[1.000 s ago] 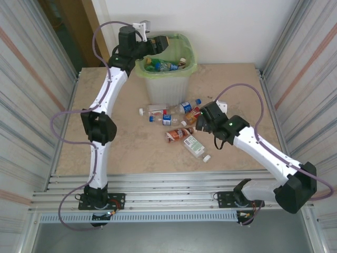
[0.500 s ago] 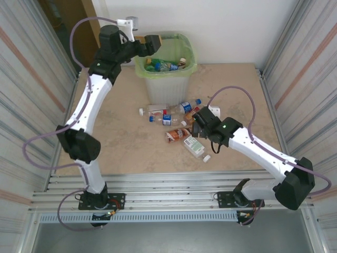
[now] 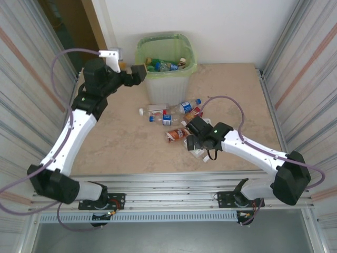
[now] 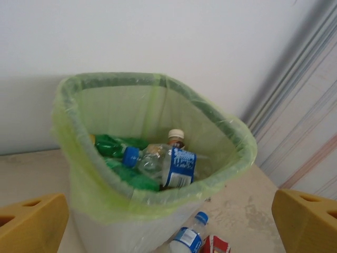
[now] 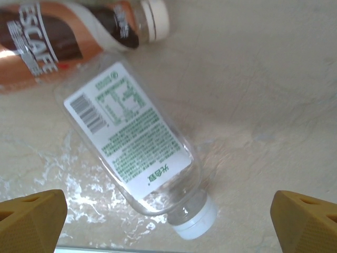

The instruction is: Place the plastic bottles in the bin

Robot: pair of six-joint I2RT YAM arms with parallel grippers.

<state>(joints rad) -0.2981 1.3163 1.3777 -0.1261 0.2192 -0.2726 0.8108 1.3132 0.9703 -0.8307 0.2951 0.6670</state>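
my left gripper [image 3: 138,73] hangs just left of the bin [image 3: 163,87], jaws spread wide and holding nothing; in the left wrist view its yellow wedge-shaped fingers [image 4: 31,221] sit at the bottom corners. my right gripper [image 3: 190,143] is equally wide and hovers over the loose bottles near the middle of the table [image 3: 121,142], touching none that i can see.

the bin is tall, square and translucent, lined with a thin, crinkled light green bag folded over the rim. inside lie a crumpled green bottle [image 4: 113,145], a clear one with a blue label [image 4: 171,166], and a brown one with a white cap [image 4: 176,136].

under the right wrist a clear, flat-sided bottle [image 5: 137,153] lies on its side on the mottled beige surface. its white label carries green print and a barcode. in that view its long axis runs from upper left to lower right, with the white cap [image 5: 192,224] lower right. a brown bottle [image 5: 63,31] lies just above it, cap to the right.
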